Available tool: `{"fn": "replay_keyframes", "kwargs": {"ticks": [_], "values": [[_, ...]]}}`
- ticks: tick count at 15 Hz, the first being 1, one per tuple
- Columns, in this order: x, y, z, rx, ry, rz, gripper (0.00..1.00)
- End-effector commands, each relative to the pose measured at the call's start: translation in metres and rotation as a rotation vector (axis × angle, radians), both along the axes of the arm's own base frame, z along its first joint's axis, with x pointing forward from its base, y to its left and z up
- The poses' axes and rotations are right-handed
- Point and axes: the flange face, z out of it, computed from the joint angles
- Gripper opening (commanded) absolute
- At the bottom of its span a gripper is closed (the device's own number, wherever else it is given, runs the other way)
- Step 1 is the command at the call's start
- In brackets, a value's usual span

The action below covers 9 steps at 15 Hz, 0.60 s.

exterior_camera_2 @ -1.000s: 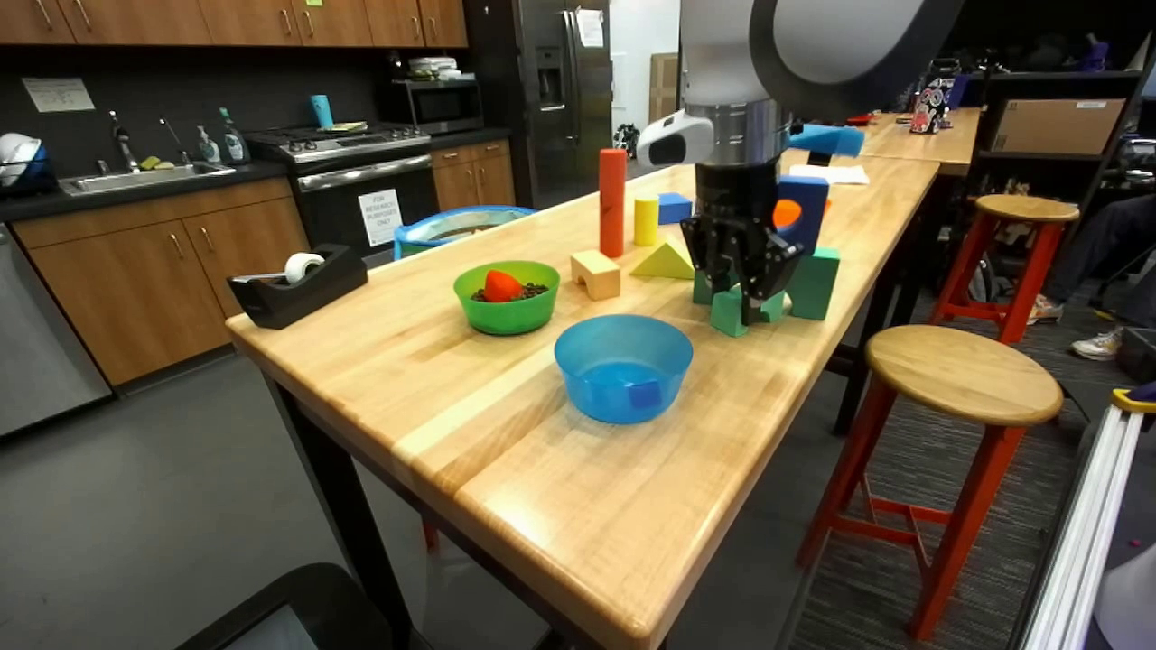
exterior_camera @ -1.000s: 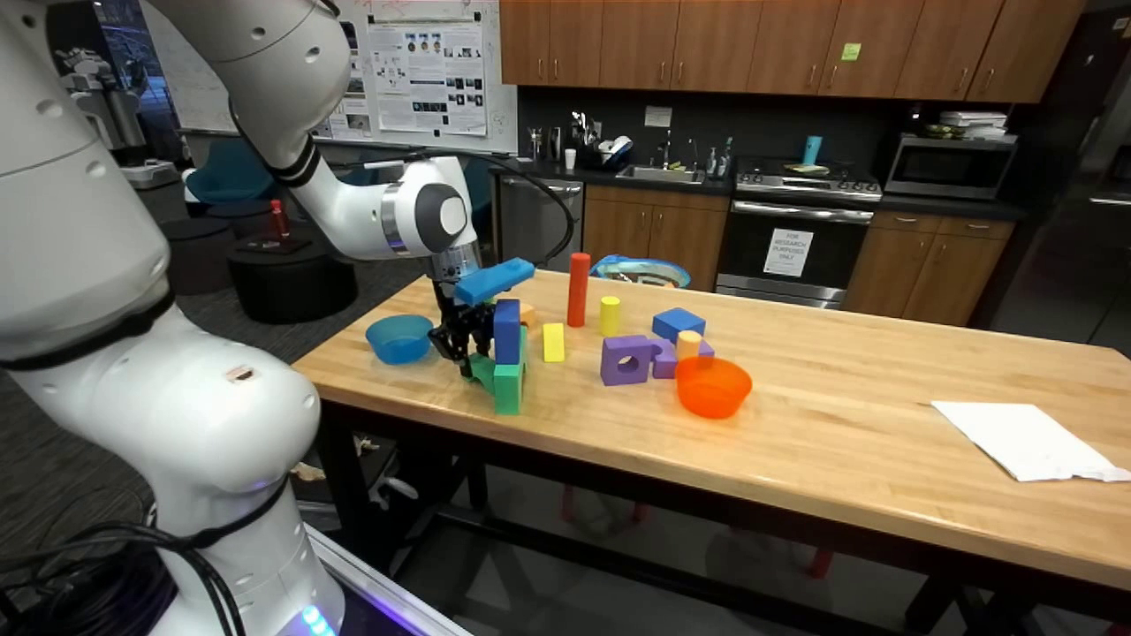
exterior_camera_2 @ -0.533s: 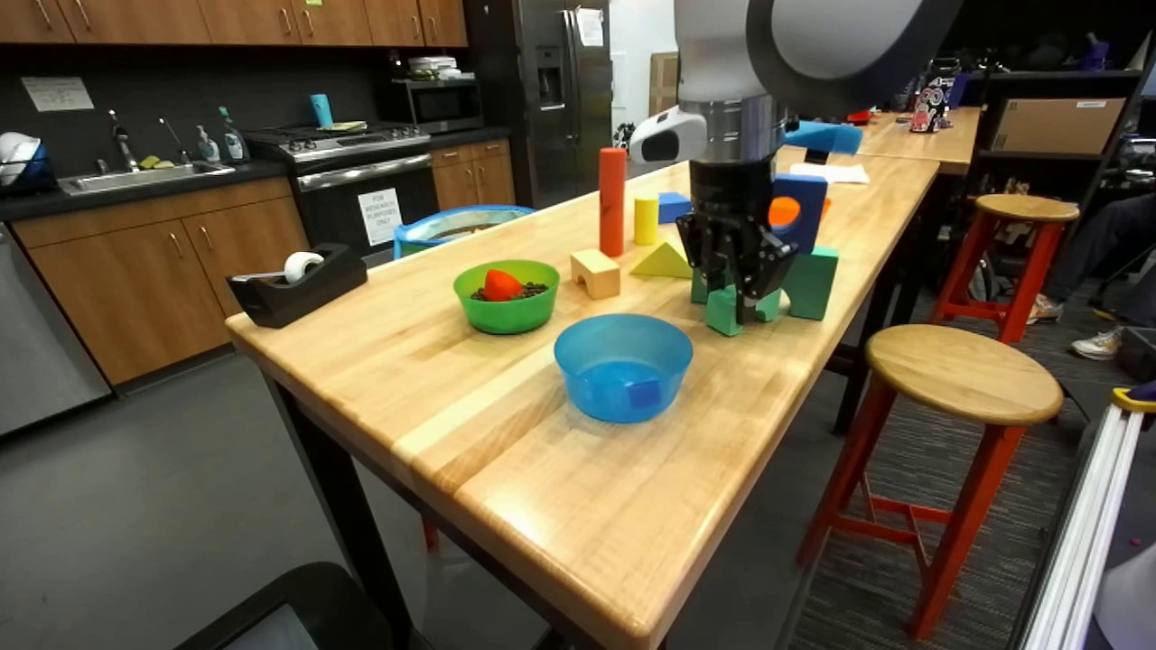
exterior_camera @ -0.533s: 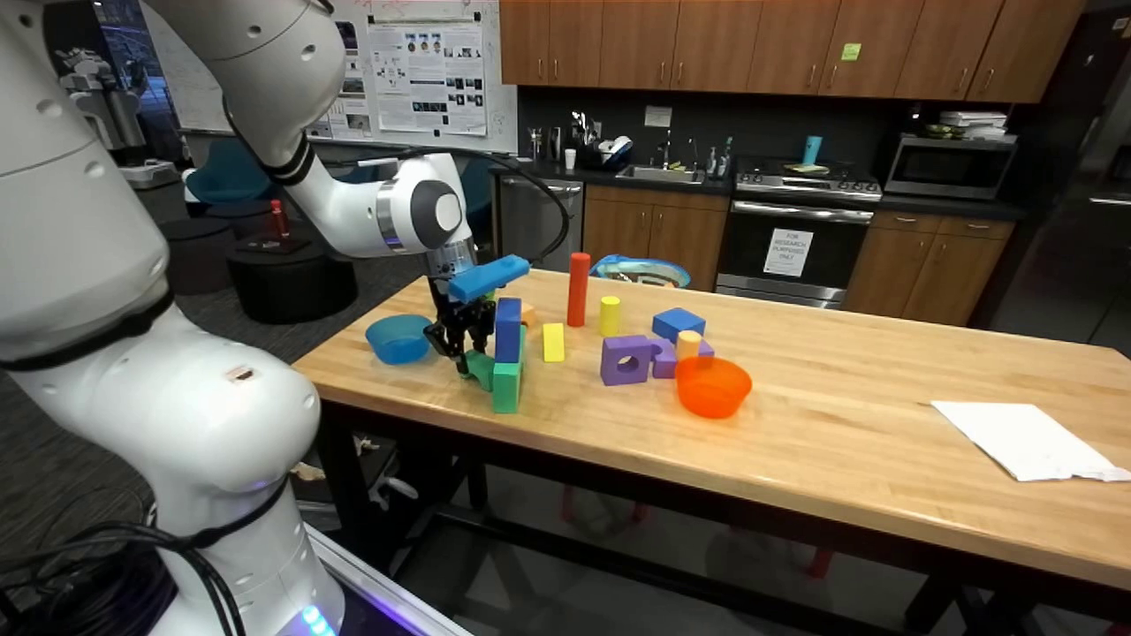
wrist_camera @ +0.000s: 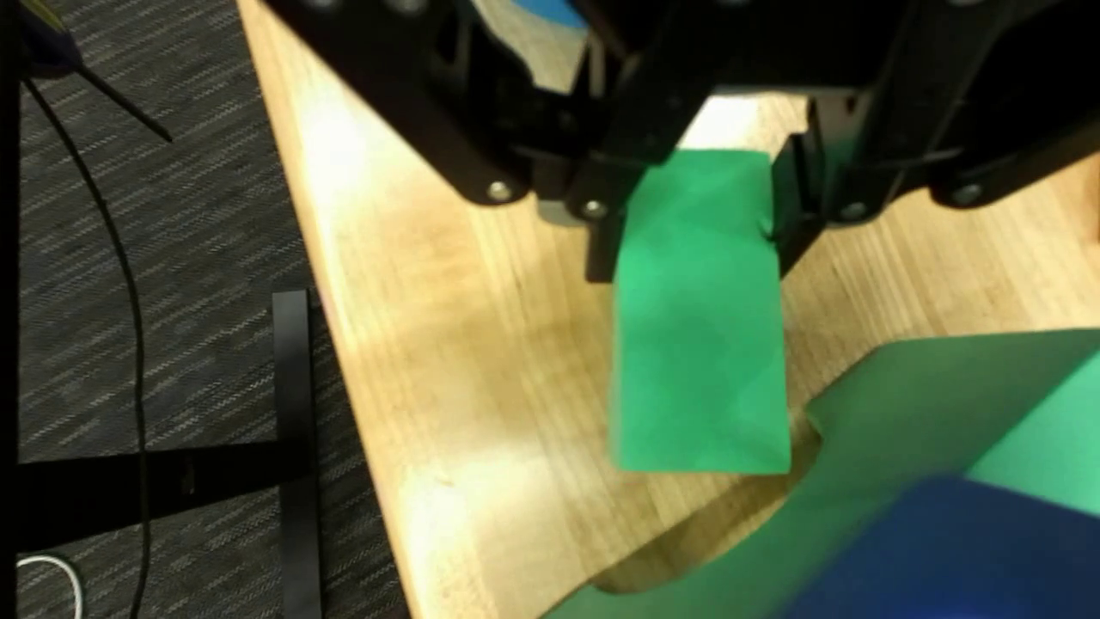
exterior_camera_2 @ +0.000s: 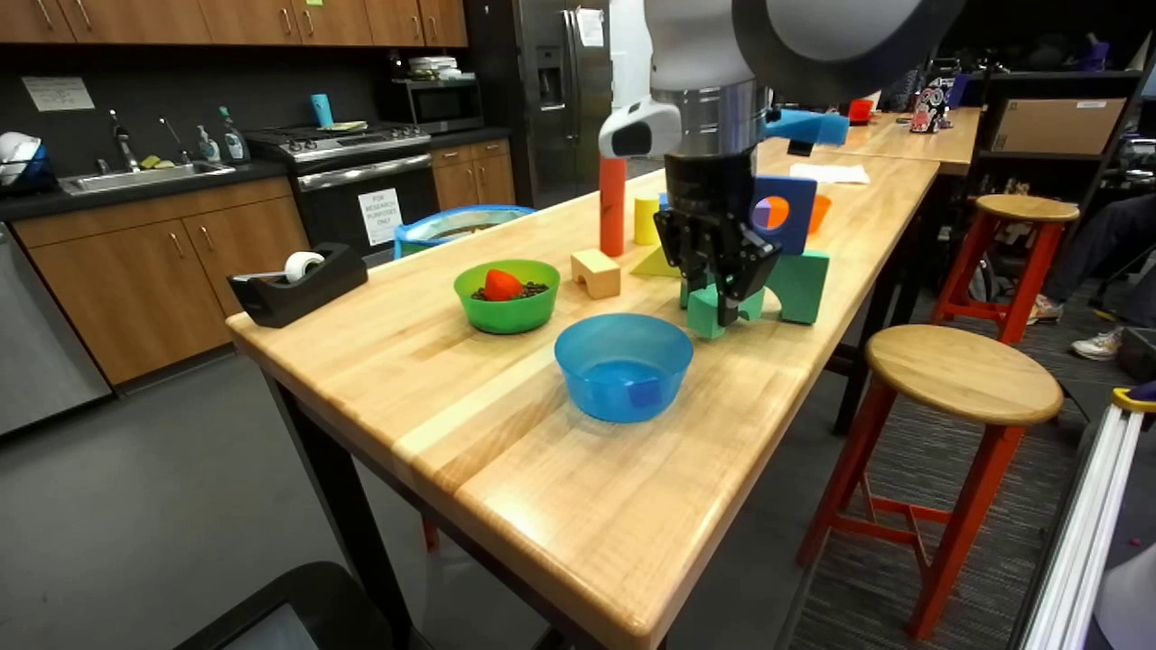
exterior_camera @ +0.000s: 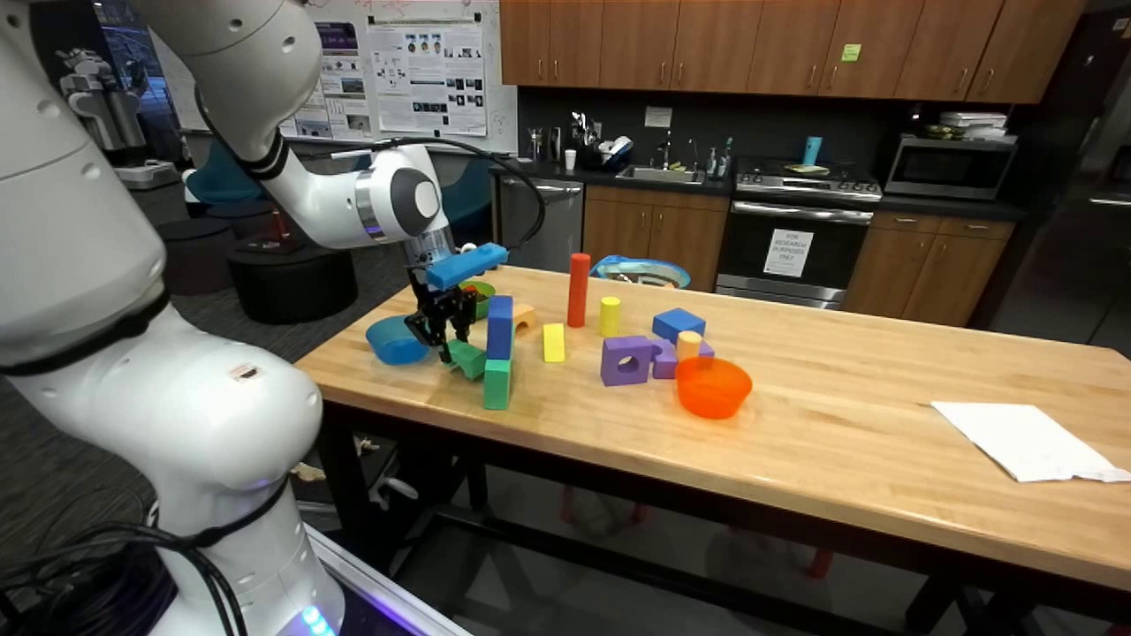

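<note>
My gripper (wrist_camera: 700,249) is shut on a green block (wrist_camera: 700,361); both finger pads press its sides, and one side is dented. The block also shows in both exterior views (exterior_camera: 466,359) (exterior_camera_2: 706,314), low over the table; I cannot tell whether it touches the wood. Right beside it stands a green block with a curved cut-out (exterior_camera_2: 799,287), upright. A blue block with a round hole (exterior_camera_2: 784,213) rests on top of that one. Both also show at the lower right in the wrist view. A blue bowl (exterior_camera_2: 596,388) stands close by on the other side of the gripper (exterior_camera: 452,343).
On the table (exterior_camera_2: 506,433) stand a green bowl (exterior_camera_2: 506,318) with a red piece, a tan arch (exterior_camera_2: 596,274), a red cylinder (exterior_camera: 578,291), yellow blocks (exterior_camera: 553,343), purple blocks (exterior_camera: 624,360) and an orange bowl (exterior_camera: 712,393). A tape dispenser (exterior_camera_2: 298,289) sits at an edge.
My gripper and the held green block have moved toward the blue bowl. The upright green block and the blue block on it have shifted slightly the same way.
</note>
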Motion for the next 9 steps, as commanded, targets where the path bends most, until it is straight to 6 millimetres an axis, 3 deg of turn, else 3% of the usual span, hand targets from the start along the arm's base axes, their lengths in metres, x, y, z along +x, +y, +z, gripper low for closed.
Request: {"fn": "replay_keyframes", "kwargs": {"ticks": [1, 9], "values": [[-0.0046, 0.0079, 0.0117, -0.025, -0.020, 0.007, 0.16], [-0.0072, 0.0148, 0.0168, -0.030, -0.039, 0.014, 0.16]]}}
